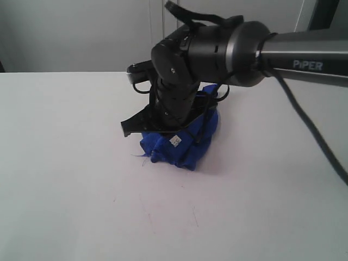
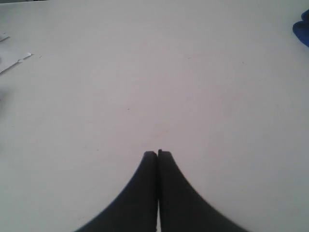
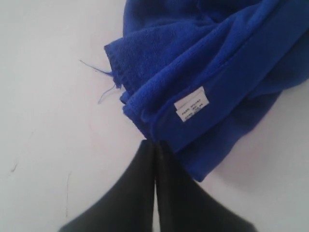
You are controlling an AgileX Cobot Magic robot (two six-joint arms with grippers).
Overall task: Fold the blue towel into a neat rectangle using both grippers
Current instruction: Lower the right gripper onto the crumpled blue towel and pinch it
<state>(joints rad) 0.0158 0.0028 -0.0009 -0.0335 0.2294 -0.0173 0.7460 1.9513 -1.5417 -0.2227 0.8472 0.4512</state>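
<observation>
the right claw [image 3: 155, 144] has its fingers pressed together, tips in the air above the folded edge of the one blue towel [image 3: 217, 72], which lies bunched just ahead of it. its single white tag [image 3: 191, 104] sits near the tips, and loose threads [image 3: 104, 72] trail off a corner. the left claw [image 2: 158, 153], also closed, hangs over the white table [image 2: 145, 72] with open room around it, the towel well off to one side. a pale wall [image 1: 81, 32] stands behind.

Left tool [image 2: 158, 153] and right tool [image 3: 155, 143], jaws together.
</observation>
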